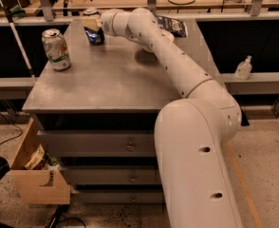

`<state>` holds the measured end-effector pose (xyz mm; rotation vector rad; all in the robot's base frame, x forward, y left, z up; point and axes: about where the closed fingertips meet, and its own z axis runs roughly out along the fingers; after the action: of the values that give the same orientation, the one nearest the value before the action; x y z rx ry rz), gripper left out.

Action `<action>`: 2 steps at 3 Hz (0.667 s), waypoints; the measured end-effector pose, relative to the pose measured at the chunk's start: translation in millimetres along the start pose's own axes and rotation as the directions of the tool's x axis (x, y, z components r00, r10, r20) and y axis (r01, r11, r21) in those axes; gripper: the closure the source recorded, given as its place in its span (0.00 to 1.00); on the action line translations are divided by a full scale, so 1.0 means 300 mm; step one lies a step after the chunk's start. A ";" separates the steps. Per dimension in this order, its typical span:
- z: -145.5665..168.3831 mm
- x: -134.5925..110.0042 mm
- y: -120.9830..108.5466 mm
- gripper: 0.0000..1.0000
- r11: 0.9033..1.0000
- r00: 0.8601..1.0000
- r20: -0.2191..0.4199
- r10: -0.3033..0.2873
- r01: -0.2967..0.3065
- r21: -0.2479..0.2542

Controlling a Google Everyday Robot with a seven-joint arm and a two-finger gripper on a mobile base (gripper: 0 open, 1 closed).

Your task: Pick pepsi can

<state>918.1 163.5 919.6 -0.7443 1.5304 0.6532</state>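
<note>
Upper left, the gripper (93, 23) is at the pepsi can (95, 36) on the grey bench (106, 84); whether it grips cannot be told. A white-and-green can (56, 49) stands further left.

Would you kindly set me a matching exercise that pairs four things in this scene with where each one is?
1. dark blue metal pepsi can
2. white-and-green metal can
3. small clear plastic bottle
4. robot's hand

A. ledge right of the grey table
B. tabletop's left edge, standing alone
C. at the blue can's top
D. tabletop's far edge, upright

Pairs: 1-D, 2-B, 3-A, 4-C.
</note>
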 end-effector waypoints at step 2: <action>-0.226 -0.303 0.089 1.00 0.991 0.993 0.035 -0.113 0.110 0.080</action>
<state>858.3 135.4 1015.5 -0.7481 1.4585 0.5192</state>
